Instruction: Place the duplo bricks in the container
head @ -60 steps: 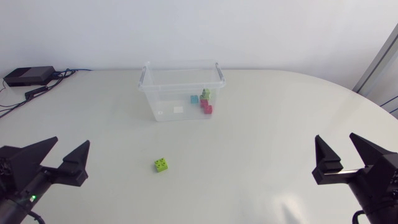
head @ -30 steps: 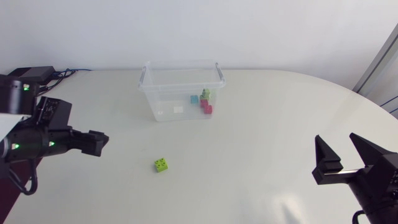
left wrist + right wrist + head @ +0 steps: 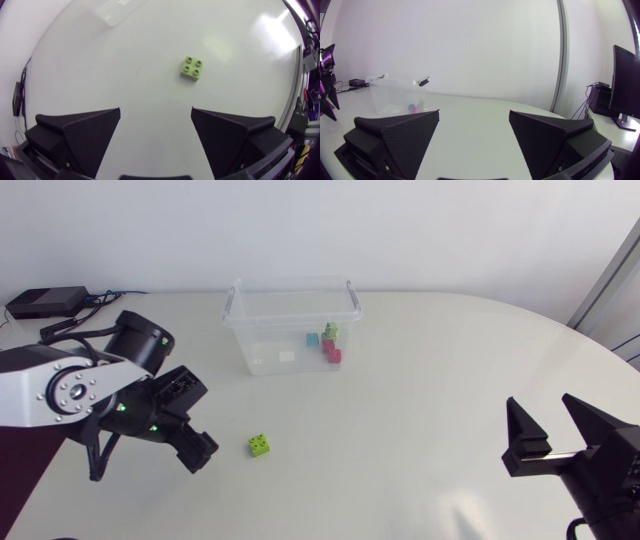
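Observation:
A lime-green duplo brick (image 3: 259, 444) lies alone on the white table, in front of the clear container (image 3: 244, 352). Inside the container sit a blue brick (image 3: 312, 339), a green brick (image 3: 331, 331) and a red brick (image 3: 332, 353). My left gripper (image 3: 195, 428) hangs open just left of the lime brick, not touching it. In the left wrist view the lime brick (image 3: 192, 68) lies ahead of the open left gripper (image 3: 156, 111), nearer its right finger. My right gripper (image 3: 543, 410) stands open at the front right, holding nothing. In the right wrist view the right gripper (image 3: 474, 114) faces the wall, with the distant container (image 3: 395, 92) off to the left.
A black box (image 3: 45, 302) with cables lies at the table's back left corner. The container has grey latches at both ends (image 3: 231, 299).
My left arm has left its resting place at the front left, swung up and inward, and now holds its gripper down beside the lime brick. The right arm has not moved.

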Robot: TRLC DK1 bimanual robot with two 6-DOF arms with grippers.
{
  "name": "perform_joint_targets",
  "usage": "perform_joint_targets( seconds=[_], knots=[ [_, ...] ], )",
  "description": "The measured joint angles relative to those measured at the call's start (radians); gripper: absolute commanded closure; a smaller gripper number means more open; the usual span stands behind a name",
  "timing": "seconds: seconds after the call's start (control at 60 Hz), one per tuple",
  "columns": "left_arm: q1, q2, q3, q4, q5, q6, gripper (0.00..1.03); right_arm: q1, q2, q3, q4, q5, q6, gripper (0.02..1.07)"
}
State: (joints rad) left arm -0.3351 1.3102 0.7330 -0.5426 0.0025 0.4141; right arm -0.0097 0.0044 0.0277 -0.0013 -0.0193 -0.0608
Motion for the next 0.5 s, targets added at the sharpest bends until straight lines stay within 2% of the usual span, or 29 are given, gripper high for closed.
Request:
perform_joint_targets(
  seconds=[0.233,0.5],
  knots=[
    [-0.109,0.084,0.089,-0.026,-0.001,0.085,0.04,0.0,0.0,0.0,0.0,0.0,0.0,0.06],
    [-0.181,0.225,0.162,-0.028,-0.001,0.104,0.04,0.0,0.0,0.0,0.0,0.0,0.0,0.06]
  ],
)
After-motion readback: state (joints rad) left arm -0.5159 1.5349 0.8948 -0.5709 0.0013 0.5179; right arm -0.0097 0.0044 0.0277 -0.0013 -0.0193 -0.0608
